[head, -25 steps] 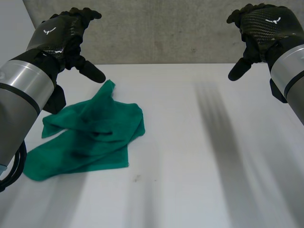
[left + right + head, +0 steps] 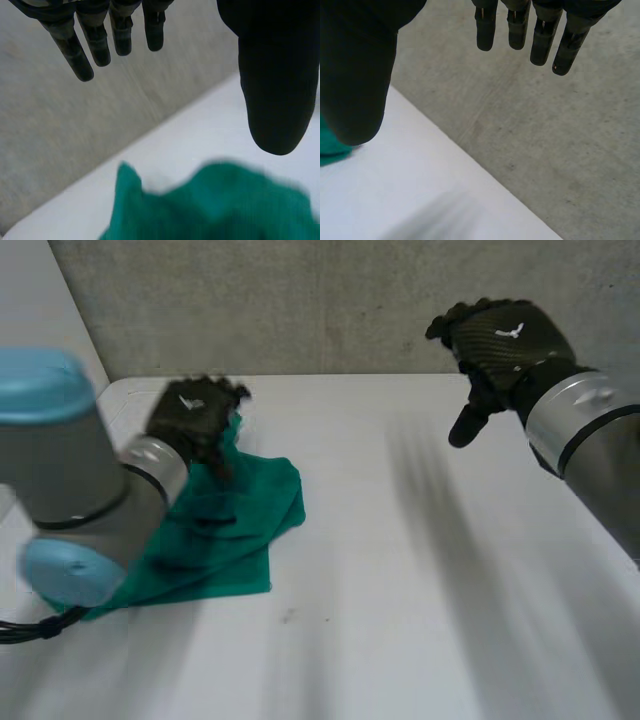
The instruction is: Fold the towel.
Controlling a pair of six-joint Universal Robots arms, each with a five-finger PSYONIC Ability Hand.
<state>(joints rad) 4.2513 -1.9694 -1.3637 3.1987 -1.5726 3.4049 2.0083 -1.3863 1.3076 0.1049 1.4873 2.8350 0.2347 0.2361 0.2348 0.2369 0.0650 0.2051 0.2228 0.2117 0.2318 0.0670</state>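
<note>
A green towel (image 2: 235, 520) lies crumpled on the white table (image 2: 400, 590), left of the middle. My left hand (image 2: 192, 416) hovers over the towel's far corner with fingers straight and apart, holding nothing. In the left wrist view its fingers (image 2: 100, 40) and thumb (image 2: 275, 90) spread wide above the towel (image 2: 225, 205), whose pointed corner lies under the fingertips. My right hand (image 2: 500, 345) hangs open above the table's far right part, well away from the towel. Its own wrist view shows straight fingers (image 2: 530, 30), a thumb (image 2: 355, 75), and a sliver of towel (image 2: 330, 147) beside the thumb.
A grey concrete wall (image 2: 330, 300) rises behind the table's far edge. My left arm (image 2: 70, 470) covers the towel's left part in the head view. Bare white table (image 2: 450, 620) stretches to the right and front of the towel.
My left arm has swung down and forward, bringing its hand over the towel's far corner. My right hand has moved left and slightly lower. The towel has not moved.
</note>
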